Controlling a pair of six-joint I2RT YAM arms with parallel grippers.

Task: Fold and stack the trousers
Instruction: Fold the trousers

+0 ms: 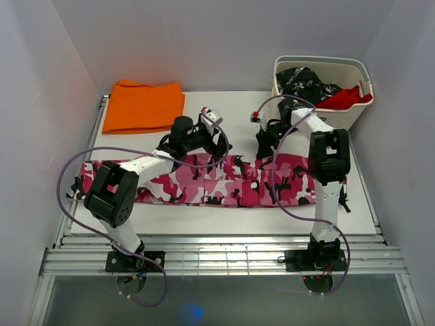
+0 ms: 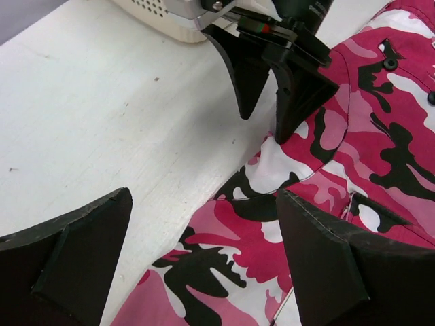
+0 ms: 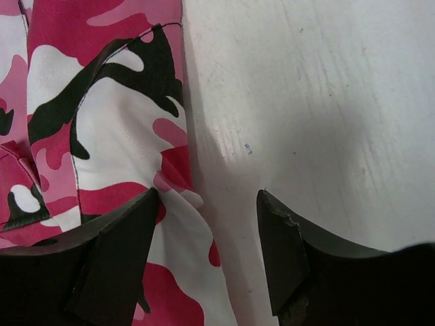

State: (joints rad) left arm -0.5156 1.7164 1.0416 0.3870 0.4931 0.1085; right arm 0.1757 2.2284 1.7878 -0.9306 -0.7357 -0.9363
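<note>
Presently the trousers (image 1: 224, 183) lie stretched flat across the white table (image 1: 224, 219), running left to right in front of both arms, waist end to the right. No cross-fold is visible, and nothing has been stacked.

Left gripper (image 2: 204, 197): jaws wide apart above the far edge of the cloth, holding nothing. One finger stands over bare table, the other over the fabric.

Right gripper (image 3: 207, 193): jaws apart and low at the same far edge, near the left gripper. One finger is on or just above the hem and the other is over bare table. Nothing is clamped.

Beyond the garment, an orange cloth (image 1: 143, 105) lies folded at the far left of the table. A white basket (image 1: 353, 68) stands at the far right corner, holding a dark speckled garment (image 1: 306, 81) and a red cloth (image 1: 350, 97).

Risks, as judged:
- Either grip could close on the top layer only, or on no cloth at all, because the jaws straddle the very edge. A lift would then drag one layer and spoil the alignment.
- The two grippers work close together, so any inward move risks finger contact.
- Both grips sit towards the waist half, leaving the long left end unsupported. It may trail and skew the fold.
- Cloth carried too far back could foul the orange cloth.
</note>
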